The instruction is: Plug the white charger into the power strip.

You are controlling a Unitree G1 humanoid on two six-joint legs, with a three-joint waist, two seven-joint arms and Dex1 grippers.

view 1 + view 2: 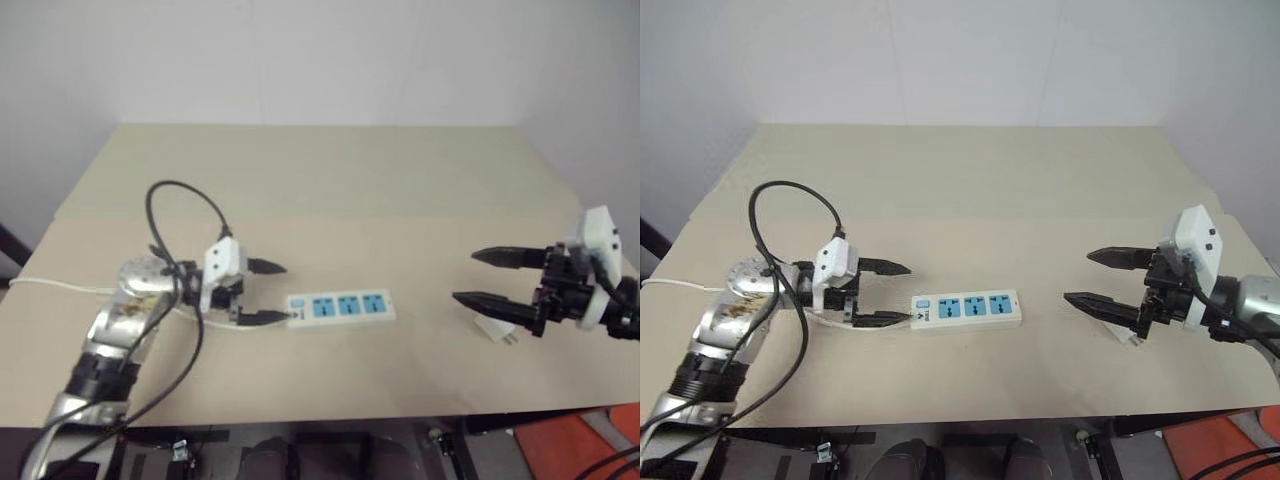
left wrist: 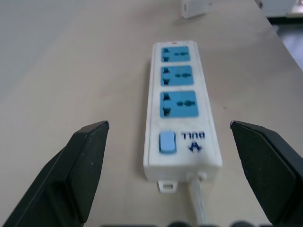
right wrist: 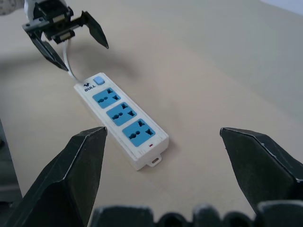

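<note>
Pre-grasp step. I see charger (image 1: 497, 330) on counter (image 1: 330, 190) under right gripper (image 1: 470, 278), fingers wide, empty. Left gripper (image 1: 288, 292) open at switch end of power strip (image 1: 342, 307). Next: I move left fingers around power strip, close.

wall (image 1: 320, 60): plain white | table (image 1: 330, 180): beige | floor: dark

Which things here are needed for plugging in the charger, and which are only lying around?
Needed:
- charger
- power strip
- left gripper, open
- right gripper, open

Lying around:
- nothing else on the table
</note>
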